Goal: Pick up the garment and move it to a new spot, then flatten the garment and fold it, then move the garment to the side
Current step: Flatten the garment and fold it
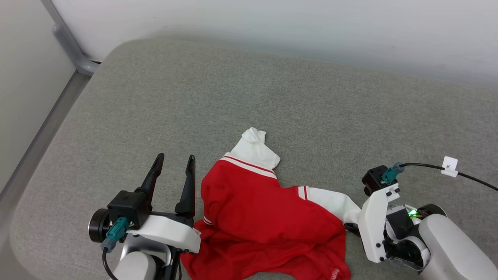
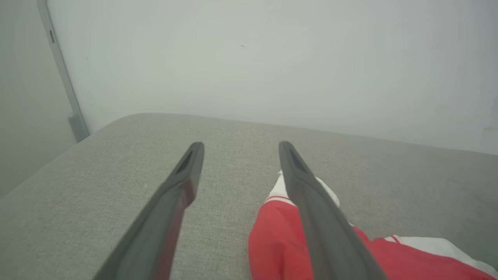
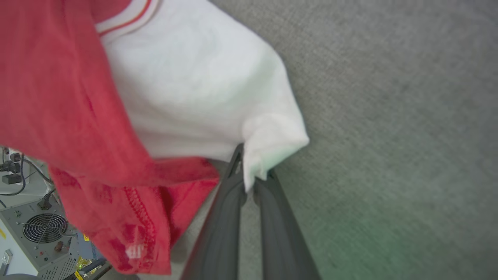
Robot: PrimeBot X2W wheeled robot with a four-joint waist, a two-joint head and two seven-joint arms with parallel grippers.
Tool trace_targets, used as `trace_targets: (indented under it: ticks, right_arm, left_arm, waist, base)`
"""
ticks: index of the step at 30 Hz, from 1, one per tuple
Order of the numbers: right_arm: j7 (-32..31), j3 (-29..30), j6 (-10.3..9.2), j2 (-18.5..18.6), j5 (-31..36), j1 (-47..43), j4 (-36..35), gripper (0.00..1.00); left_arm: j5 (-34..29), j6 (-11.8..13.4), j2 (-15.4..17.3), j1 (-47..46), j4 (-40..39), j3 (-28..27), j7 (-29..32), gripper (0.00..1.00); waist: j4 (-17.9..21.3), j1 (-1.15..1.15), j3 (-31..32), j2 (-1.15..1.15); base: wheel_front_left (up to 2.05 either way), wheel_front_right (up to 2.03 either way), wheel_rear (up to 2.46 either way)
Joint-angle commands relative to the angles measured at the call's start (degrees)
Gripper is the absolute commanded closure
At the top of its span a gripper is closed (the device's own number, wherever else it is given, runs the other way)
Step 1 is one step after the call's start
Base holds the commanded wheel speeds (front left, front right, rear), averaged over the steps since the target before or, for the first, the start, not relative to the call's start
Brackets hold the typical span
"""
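Pinching one garment point(image 1: 268, 210), right gripper point(image 3: 251, 181), left gripper point(image 1: 175, 156) spread

Grey fabric cushion point(image 1: 272, 89) beside a white wall point(image 1: 311, 23).

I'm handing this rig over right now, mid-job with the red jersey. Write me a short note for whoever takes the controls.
Right tool: shut on the tip of the white sleeve of the garment.
Left tool: open, holding nothing, beside the garment's left edge.
Garment: crumpled near the front edge of the grey padded surface, not flattened.
Done: sleeve gripped.
Left: lift it to a new spot, flatten, fold, move it aside.
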State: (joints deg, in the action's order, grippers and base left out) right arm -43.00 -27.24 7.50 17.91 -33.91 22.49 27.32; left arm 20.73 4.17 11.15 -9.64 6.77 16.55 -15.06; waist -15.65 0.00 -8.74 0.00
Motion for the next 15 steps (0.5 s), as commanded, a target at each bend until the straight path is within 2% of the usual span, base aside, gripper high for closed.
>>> trace_targets:
  ticks: [1, 7, 8, 15]
  right_arm:
    - [1.2, -0.7, -0.06, 0.2, 0.3, 0.0, 1.1, 1.00]
    - [7.4, 2.8, -0.04, 2.4, 4.1, 5.8, -6.8, 1.00]
    - [7.4, 2.8, -0.04, 2.4, 4.1, 5.8, -6.8, 1.00]
    - [9.4, 8.5, -0.03, 4.6, 10.2, 7.3, -19.7, 1.00]
  left_arm:
    - [-0.6, -0.5, -0.3, 0.4, 0.4, -0.5, -0.1, 0.00]
    - [-2.0, -1.4, -0.4, 1.2, 1.1, -1.7, -0.1, 0.00]
    - [-2.0, -1.4, -0.4, 1.2, 1.1, -1.7, -0.1, 0.00]
    - [-2.8, -2.2, -0.3, 2.3, 1.8, -2.3, -0.1, 0.00]
  waist:
    - [0.6, 0.00, 0.2, 0.00]
    - [3.0, 0.00, 1.4, 0.00]
    - [3.0, 0.00, 1.4, 0.00]
    - [6.8, 0.00, 3.5, 0.00]
  base:
    - [0.00, 0.00, 0.00]
    - [0.00, 0.00, 0.00]
    - [0.00, 0.00, 0.00]
    - [0.00, 0.00, 0.00]
